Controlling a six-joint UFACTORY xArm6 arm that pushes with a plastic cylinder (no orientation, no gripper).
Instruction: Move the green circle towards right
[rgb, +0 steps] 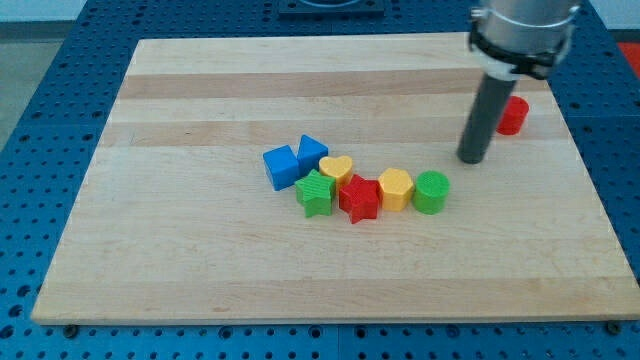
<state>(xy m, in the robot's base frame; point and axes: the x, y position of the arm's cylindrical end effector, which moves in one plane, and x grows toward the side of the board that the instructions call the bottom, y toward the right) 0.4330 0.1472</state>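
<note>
Pale wooden surface (200, 90) is being lit evenly from above; grain bands are being shown running left to right. It is being carried on a blue perforated base (40, 110), visible on all sides.

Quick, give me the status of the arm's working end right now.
No pincer on this arm: my tip holds nothing, standing free on the board, up and to the view's right of the green circle, not touching it.
</note>
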